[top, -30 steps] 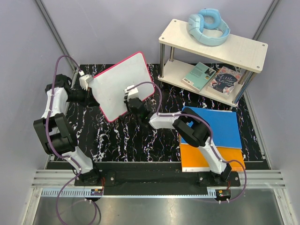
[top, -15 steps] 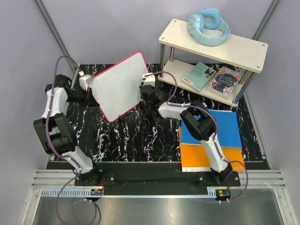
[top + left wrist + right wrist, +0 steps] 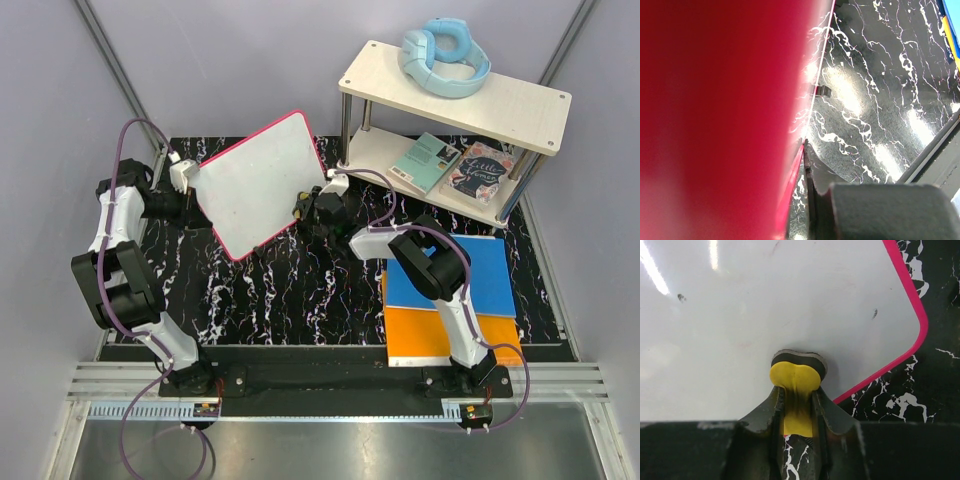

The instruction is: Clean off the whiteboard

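Observation:
The whiteboard [image 3: 258, 185], white with a pink-red rim, stands tilted up off the black marbled mat. My left gripper [image 3: 188, 180] is shut on its left edge. In the left wrist view the board's red back [image 3: 715, 120] fills the left side, against my gripper [image 3: 803, 150]. My right gripper [image 3: 303, 207] is shut on a yellow eraser [image 3: 796, 377] with a dark felt face. It presses the eraser on the white surface [image 3: 765, 305] near the board's rounded right corner. Two faint specks show on the board; no handwriting is visible.
A two-level shelf [image 3: 520, 105] stands at the back right, with blue headphones [image 3: 443, 55] on top and two books [image 3: 450, 165] below. A blue flat rectangle [image 3: 470, 270] and an orange one [image 3: 415, 335] lie at the right front.
My right gripper has moved with the eraser from the board's lower middle to its right edge. The left arm and the board have stayed put.

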`<state>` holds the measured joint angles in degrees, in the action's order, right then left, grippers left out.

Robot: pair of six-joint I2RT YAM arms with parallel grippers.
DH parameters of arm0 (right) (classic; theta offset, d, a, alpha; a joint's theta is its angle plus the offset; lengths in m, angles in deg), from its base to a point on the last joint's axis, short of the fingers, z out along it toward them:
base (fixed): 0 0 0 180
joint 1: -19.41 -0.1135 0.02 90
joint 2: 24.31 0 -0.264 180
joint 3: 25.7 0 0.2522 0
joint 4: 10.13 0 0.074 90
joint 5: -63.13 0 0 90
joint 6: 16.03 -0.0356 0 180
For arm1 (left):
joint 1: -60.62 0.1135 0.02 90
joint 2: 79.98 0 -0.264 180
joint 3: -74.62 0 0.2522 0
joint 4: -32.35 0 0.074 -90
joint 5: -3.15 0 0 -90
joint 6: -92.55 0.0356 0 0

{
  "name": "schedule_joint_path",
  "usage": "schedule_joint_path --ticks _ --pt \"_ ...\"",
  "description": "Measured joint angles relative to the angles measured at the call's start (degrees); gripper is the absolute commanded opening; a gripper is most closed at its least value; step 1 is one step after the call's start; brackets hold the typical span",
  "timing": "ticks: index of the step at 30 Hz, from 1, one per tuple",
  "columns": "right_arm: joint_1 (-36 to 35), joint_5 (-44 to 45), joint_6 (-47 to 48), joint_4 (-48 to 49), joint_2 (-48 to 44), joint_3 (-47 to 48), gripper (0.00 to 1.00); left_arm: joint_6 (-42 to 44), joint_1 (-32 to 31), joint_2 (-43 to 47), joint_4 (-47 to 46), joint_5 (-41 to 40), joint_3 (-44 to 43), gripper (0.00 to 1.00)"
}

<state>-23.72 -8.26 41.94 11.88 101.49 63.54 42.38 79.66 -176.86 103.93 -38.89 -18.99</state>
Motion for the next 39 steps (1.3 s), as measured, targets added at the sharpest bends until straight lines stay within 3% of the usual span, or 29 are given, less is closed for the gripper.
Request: schedule_joint_path --ticks 22,39 --pt "1.5 -4.1 -27.7 9.9 2.6 -3.7 0.0 0.9 -0.1 0.0 0.3 0.0 0.0 0.0" --pt "1.1 3.4 -29.5 1.1 1.4 -1.8 0.0 1.3 -0.2 0.0 0.4 0.0 0.0 0.0"
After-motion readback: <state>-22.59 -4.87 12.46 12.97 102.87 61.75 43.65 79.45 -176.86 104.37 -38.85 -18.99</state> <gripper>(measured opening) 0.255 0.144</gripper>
